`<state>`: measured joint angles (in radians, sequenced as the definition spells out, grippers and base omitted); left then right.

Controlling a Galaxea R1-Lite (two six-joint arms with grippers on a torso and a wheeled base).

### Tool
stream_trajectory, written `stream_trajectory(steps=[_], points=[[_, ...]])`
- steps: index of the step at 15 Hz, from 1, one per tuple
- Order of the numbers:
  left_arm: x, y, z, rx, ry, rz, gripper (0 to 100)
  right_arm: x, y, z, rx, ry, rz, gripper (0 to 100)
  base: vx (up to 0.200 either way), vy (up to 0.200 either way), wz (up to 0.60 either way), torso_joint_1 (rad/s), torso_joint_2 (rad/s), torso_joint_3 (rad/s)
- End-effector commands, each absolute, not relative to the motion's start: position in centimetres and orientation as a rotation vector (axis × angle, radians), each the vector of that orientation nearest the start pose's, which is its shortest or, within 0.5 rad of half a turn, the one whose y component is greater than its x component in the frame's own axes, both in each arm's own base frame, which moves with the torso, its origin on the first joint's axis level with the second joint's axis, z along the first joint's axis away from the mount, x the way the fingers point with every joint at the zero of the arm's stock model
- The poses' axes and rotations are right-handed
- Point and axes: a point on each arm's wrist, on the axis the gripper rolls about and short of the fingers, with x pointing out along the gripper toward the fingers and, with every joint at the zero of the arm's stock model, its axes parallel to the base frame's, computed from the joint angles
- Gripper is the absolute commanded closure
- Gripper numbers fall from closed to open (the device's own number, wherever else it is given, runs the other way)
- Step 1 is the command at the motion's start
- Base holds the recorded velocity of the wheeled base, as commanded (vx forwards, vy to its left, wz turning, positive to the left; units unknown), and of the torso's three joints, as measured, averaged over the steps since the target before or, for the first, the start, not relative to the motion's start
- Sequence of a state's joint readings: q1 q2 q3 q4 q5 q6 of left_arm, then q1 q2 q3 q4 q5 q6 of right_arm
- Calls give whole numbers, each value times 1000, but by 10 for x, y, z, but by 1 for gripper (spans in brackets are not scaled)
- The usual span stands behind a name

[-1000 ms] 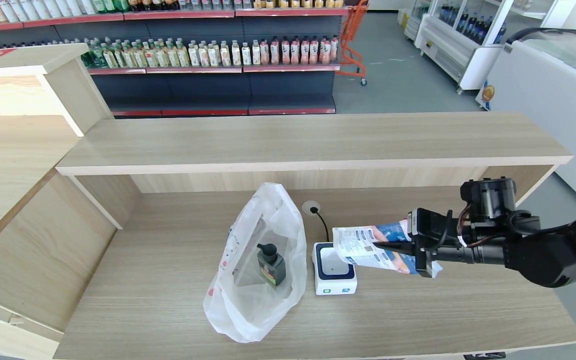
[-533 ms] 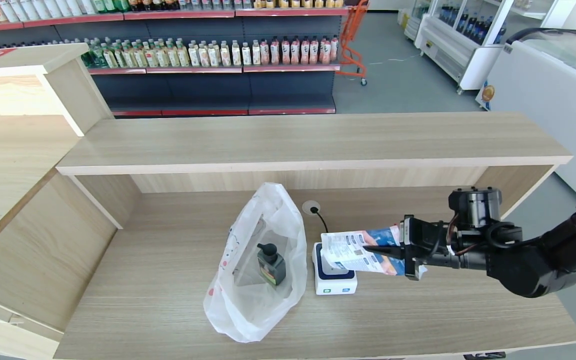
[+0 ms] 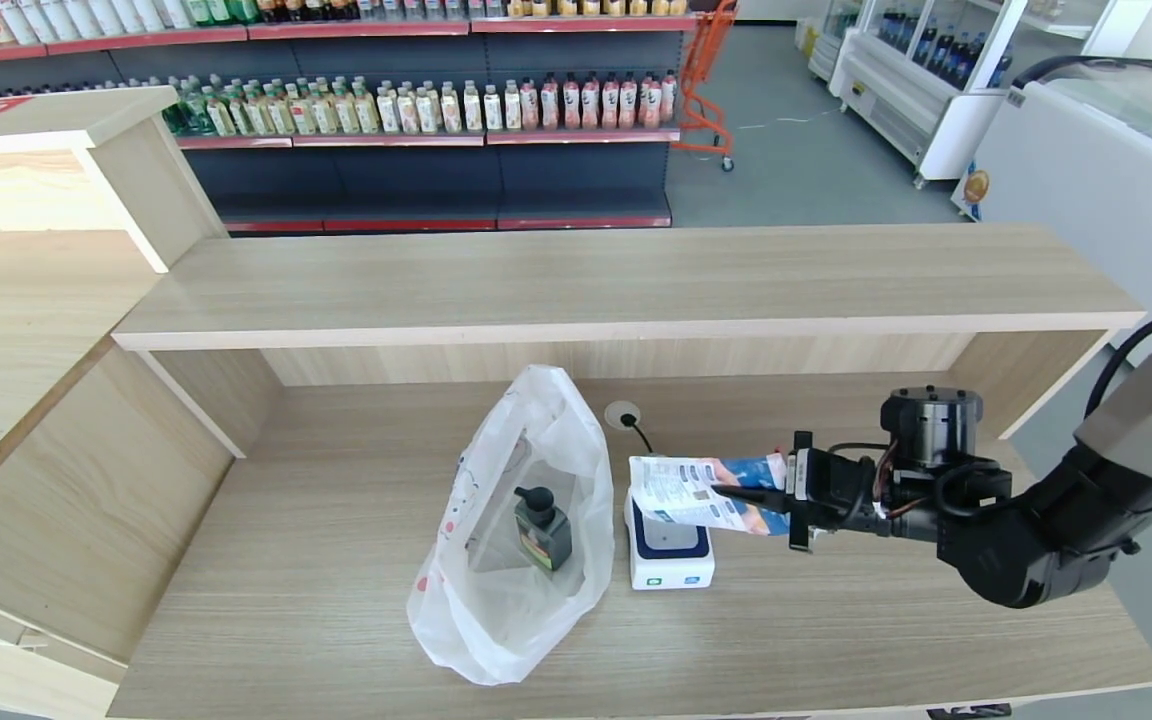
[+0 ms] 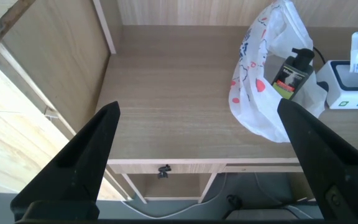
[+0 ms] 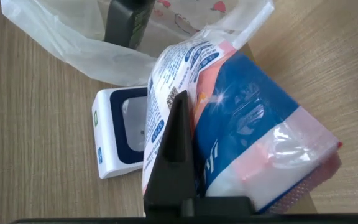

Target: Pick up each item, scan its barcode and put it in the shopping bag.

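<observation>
My right gripper (image 3: 748,494) is shut on a blue and white tissue pack (image 3: 701,491), holding it level just above the white barcode scanner (image 3: 669,555) on the counter. In the right wrist view the tissue pack (image 5: 229,130) hangs over the scanner (image 5: 120,140). A white plastic shopping bag (image 3: 511,520) lies open left of the scanner with a dark pump bottle (image 3: 541,530) inside. My left gripper (image 4: 197,149) is open, held off the counter's near left side, with the bag (image 4: 263,81) and bottle (image 4: 291,71) far ahead of it.
A black cable (image 3: 644,440) runs from the scanner to a round port in the counter (image 3: 336,590). A raised wooden ledge (image 3: 626,280) borders the back, and a side panel (image 3: 76,510) closes the left. Bare counter lies right of the scanner.
My right arm has carried the tissue pack leftward, a little farther over the scanner. The bag, bottle and scanner have stayed put.
</observation>
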<state>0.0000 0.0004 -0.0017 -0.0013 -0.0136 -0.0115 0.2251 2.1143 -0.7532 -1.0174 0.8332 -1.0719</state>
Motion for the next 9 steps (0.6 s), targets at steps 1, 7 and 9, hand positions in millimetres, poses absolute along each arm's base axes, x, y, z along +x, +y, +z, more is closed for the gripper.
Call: stream_trajectory(steps=[1,7,9], points=[[-23,0,76,-12,-3,-14,0,344,95,59,-841,-222,1124,100,0,0,0,0,0,0],[-23,0,76,-12,-3,-14,0,344,95,61,-839,-225,1122,100,0,0,0,0,0,0],[-23,0,76,-12,-3,-14,0,343,96,69,-798,-215,1113,100,0,0,0,0,0,0]])
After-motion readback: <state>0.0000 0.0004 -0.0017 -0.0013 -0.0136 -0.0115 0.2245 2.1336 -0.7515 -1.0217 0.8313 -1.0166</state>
